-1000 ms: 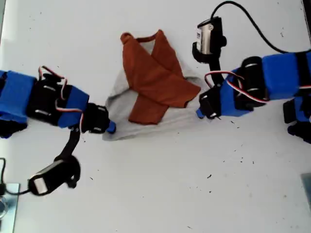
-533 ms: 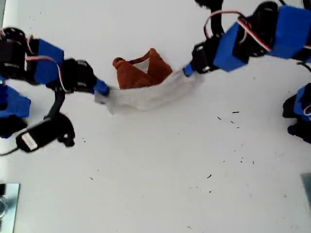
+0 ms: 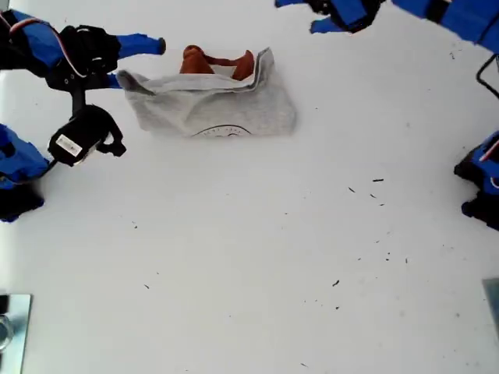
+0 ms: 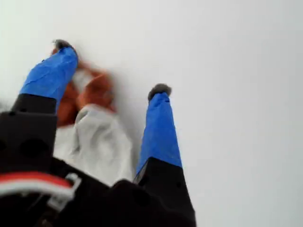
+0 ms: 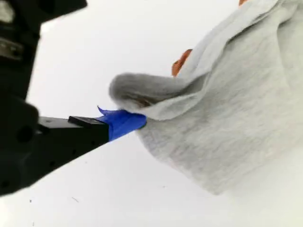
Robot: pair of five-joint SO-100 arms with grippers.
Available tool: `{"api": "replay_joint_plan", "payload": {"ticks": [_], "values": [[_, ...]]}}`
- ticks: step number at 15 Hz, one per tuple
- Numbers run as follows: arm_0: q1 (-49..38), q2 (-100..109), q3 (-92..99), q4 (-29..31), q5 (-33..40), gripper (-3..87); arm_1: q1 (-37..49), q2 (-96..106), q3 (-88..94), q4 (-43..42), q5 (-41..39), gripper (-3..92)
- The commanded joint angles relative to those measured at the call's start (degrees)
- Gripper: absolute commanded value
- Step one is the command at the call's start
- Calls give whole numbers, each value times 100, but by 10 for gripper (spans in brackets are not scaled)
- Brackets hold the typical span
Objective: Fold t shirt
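The t shirt lies folded in half on the white table at the exterior view's upper left. Its grey body faces up with a faint curved print, and the rust-orange neckband peeks out along the far edge. My second gripper stands open at the shirt's corner on the exterior view's left; one blue fingertip sits under the grey corner of the t shirt. My first gripper is open and apart from the shirt, at the exterior view's top. Between the spread fingers of that gripper the t shirt shows blurred below.
The second arm's black wrist camera hangs just beside the shirt. Blue arm parts stand at the exterior view's left edge and right edge. A metal piece sits at the exterior view's bottom left corner. Dark specks dot the table.
Both grippers carried the shirt's lower hem up toward the collar, folding grey cloth over the orange sleeves. Both then opened and let go; the first gripper pulled away.
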Motion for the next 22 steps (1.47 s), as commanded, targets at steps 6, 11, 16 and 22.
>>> {"api": "replay_joint_plan", "payload": {"ticks": [6,11,16,22], "values": [[-97,1608,378,-53,870,152,554,5484,4087,1099,-1424,144],[2215,6759,3586,387,-1028,-2,-1424,8965,7787,712,-308,38],[3586,7181,5247,193,-1406,8,-2435,11558,10371,1802,967,42],[4676,7198,5247,185,-729,83,-2171,11531,10441,1705,-2725,39]]}}
